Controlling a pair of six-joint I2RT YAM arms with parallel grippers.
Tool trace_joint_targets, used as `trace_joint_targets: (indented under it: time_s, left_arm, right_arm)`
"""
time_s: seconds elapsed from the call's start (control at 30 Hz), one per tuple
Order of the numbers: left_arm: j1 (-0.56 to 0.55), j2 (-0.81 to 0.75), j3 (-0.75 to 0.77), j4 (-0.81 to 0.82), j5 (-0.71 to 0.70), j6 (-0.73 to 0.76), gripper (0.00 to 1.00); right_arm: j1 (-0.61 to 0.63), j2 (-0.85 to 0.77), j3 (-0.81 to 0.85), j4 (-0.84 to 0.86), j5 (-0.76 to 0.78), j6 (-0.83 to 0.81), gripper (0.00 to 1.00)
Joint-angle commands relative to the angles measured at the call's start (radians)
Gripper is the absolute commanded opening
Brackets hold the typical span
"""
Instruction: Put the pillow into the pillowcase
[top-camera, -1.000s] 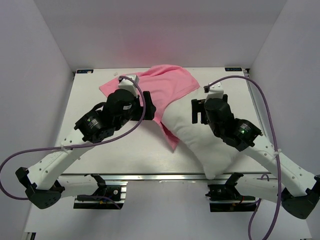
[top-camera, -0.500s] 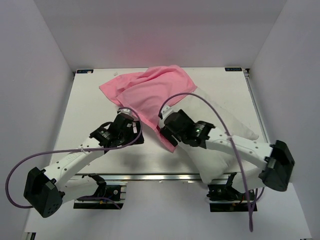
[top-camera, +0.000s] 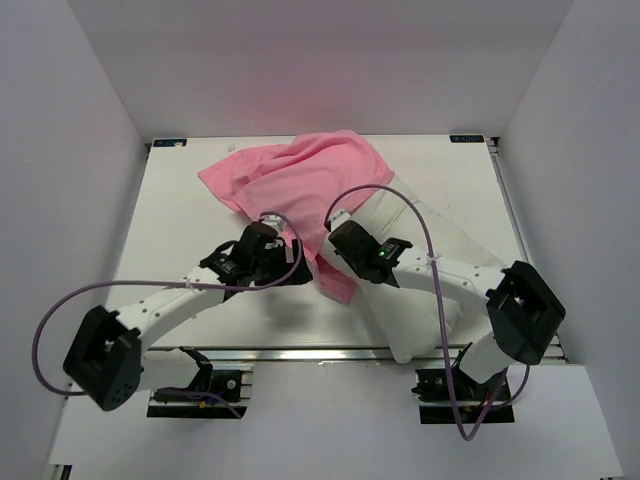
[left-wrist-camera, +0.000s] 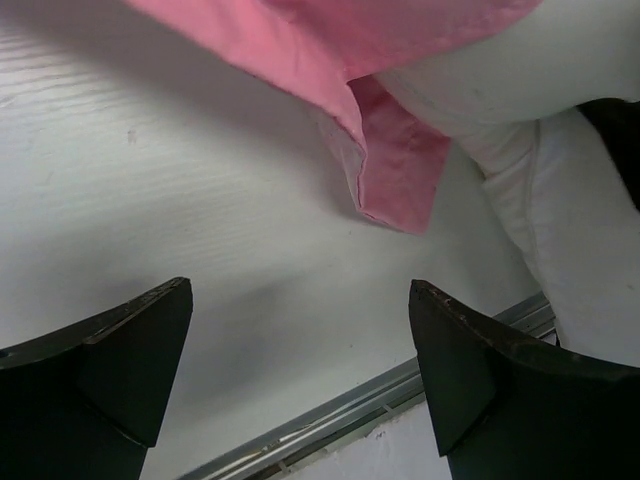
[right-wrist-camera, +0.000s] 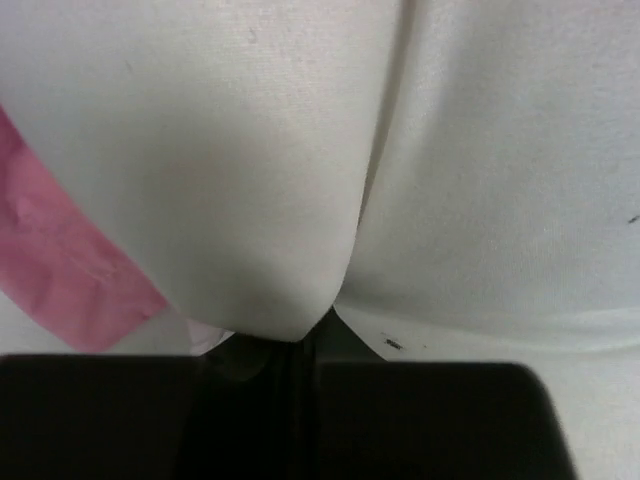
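Pillowcase (top-camera: 310, 180) lies crumpled at about 12 o'clock on the white bench (top-camera: 190, 200). Its matte pink cloth is spread from the far edge toward the centre. A narrow pink flap (top-camera: 338, 285) trails from it toward 6 o'clock, ending between the two hands. The pillow (top-camera: 450, 235) is plump and white and lies on a slant. It runs from under the pink cloth near the centre to the near edge at about 5 o'clock, where one corner overhangs the bench rim. Its far end is covered by the pillowcase.

The left hand (top-camera: 298, 268) is low over the bench just left of centre, at 9 o'clock from the pink flap. It is released. In the left wrist view its two dark fingers (left-wrist-camera: 120, 360) stand wide apart with bare bench (left-wrist-camera: 150, 180) between them and nothing in their span. Ahead of them, toward 12 o'clock in that view, hangs the pillowcase's folded corner (left-wrist-camera: 395, 175). The white pillow (left-wrist-camera: 590, 250) fills the 3 o'clock side, and the bench's metal front rail (left-wrist-camera: 330, 420) shows at the bottom.

The right hand (top-camera: 334, 250) reaches across the pillow to its left flank, just beside the flap. The right wrist view is very close and soft. In it white pillow cloth (right-wrist-camera: 250, 180) gathers into a crease that runs down into the hand (right-wrist-camera: 300, 350). The fingers look clenched on that pinch of pillow. A strip of pink pillowcase (right-wrist-camera: 60, 280) shows at 8 o'clock.
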Motion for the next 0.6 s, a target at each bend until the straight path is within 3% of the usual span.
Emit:
trace_joint_targets:
  time_s: [0.0, 0.13, 0.33, 0.43, 0.47, 0.57]
  left_arm:
    - [0.006, 0.118, 0.070, 0.109, 0.076, 0.043, 0.98]
    - [0.006, 0.279, 0.154, 0.142, 0.110, 0.072, 0.98]
    - [0.006, 0.405, 0.259, 0.131, 0.059, 0.071, 0.97]
    - [0.006, 0.436, 0.315, 0.077, 0.022, 0.069, 0.70]
    - [0.004, 0.436, 0.325, 0.071, 0.033, 0.071, 0.52]
    - [0.003, 0.410, 0.340, 0.083, 0.089, 0.072, 0.15]
  right_arm:
    - [-0.034, -0.012, -0.001, 0.056, -0.102, 0.016, 0.00]
    - [-0.034, -0.097, 0.016, 0.114, -0.211, -0.035, 0.00]
    - [-0.037, -0.161, 0.028, 0.145, -0.213, -0.015, 0.00]
    - [-0.039, -0.210, 0.008, 0.194, -0.170, 0.005, 0.00]
    - [-0.042, -0.225, -0.005, 0.261, -0.163, 0.013, 0.00]
    - [-0.059, -0.281, -0.067, 0.428, -0.156, 0.033, 0.00]
